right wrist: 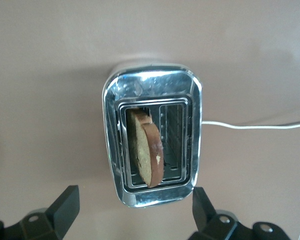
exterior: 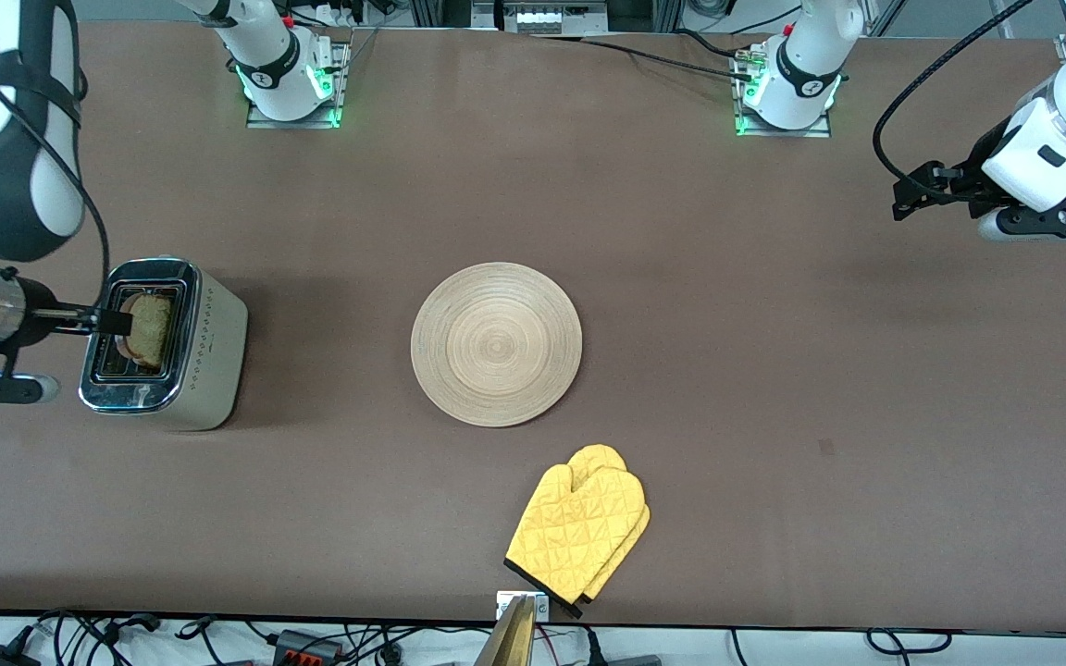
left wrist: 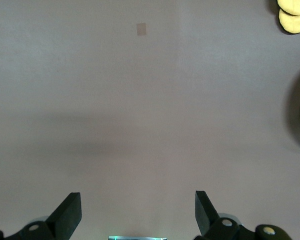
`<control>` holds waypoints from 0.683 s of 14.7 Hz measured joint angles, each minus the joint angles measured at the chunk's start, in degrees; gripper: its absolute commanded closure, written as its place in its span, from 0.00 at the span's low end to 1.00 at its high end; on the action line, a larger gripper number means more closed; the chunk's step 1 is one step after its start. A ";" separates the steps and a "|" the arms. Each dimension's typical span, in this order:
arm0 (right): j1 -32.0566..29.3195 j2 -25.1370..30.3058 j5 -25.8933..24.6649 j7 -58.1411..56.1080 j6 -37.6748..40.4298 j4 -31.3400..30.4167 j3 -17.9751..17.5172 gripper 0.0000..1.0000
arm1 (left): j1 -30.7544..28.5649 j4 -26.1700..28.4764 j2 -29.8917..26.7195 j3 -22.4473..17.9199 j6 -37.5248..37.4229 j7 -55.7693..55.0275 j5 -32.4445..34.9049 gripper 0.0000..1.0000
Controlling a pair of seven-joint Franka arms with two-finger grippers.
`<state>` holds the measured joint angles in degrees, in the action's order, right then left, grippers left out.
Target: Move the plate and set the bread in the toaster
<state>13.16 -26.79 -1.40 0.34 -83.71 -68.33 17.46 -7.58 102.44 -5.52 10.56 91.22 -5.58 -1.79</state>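
Your right tool point(right wrist: 132, 212) hangs over the toaster point(exterior: 167, 344) at the right arm's end of the worktop point(exterior: 774, 370), fingers spread wide and gripping nothing. The bread point(right wrist: 147, 152) stands tilted in one slot, part of it poking above the chrome top. The plate point(exterior: 496, 344) lies flat mid-worktop, well apart from the toaster, with a yellow mitt point(exterior: 579, 532) at its 5 o'clock, nearer the front camera. Your left tool point(left wrist: 138, 212) waits released over bare worktop at the left arm's end.
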 measured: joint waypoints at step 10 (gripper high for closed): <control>-1.10 2.95 4.27 -0.01 -2.54 1.01 -0.48 0.00 | -0.02 -0.02 0.04 -0.05 0.00 0.00 0.00 0.00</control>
<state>12.07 -23.84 2.87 0.33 -86.25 -67.32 16.98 -7.60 102.43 -5.47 10.51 91.21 -5.58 -1.79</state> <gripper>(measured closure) 0.000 0.000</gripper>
